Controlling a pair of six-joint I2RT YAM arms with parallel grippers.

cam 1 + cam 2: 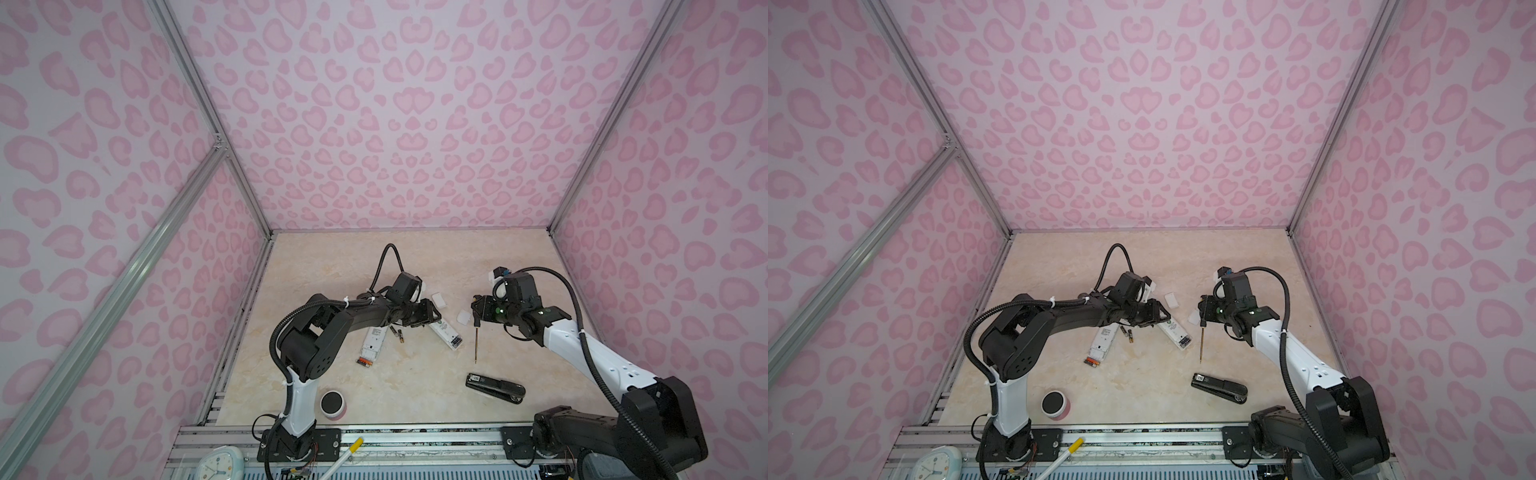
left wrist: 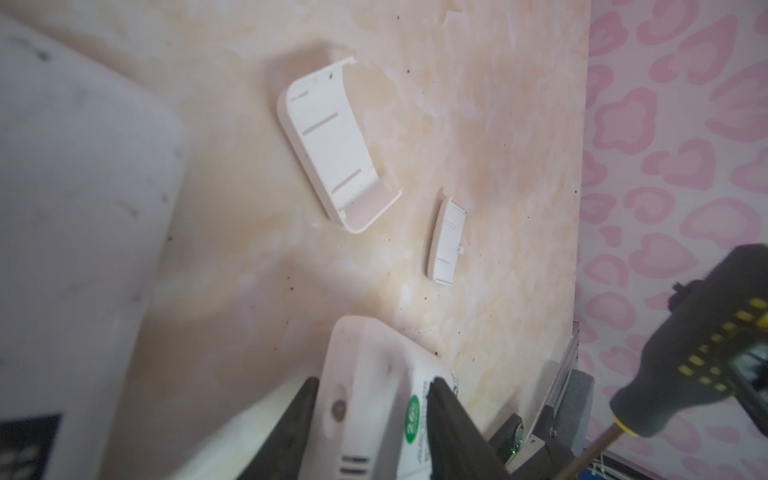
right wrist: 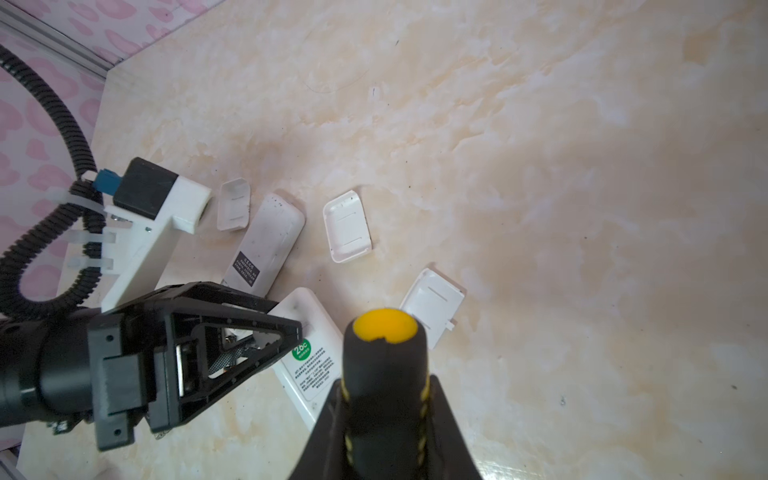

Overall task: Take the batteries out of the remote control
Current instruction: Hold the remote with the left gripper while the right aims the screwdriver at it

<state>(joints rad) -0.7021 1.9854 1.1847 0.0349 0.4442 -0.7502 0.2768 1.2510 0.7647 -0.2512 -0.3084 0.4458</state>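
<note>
A white remote control [image 1: 448, 338] [image 3: 309, 365] with a green sticker lies flat near the table's middle. My left gripper [image 1: 434, 318] [image 2: 374, 380] stands over its far end, jaws apart, with the remote's end [image 2: 365, 361] between them. Two batteries [image 1: 397, 333] [image 1: 1126, 333] lie loose on the table, just left of that remote. My right gripper [image 1: 476, 318] [image 3: 385, 380] is shut on the black-and-yellow handle of a screwdriver [image 3: 384, 332], to the right of the remote. The screwdriver's shaft [image 1: 476, 345] points toward the front.
A second white remote [image 1: 371, 345] lies left of the batteries, a third [image 3: 266, 245] under the left wrist. Three white battery covers [image 3: 233, 204] [image 3: 347, 226] [image 3: 432, 305] lie behind. A black stapler [image 1: 494, 387] sits front right, a pink cup [image 1: 332, 403] front left.
</note>
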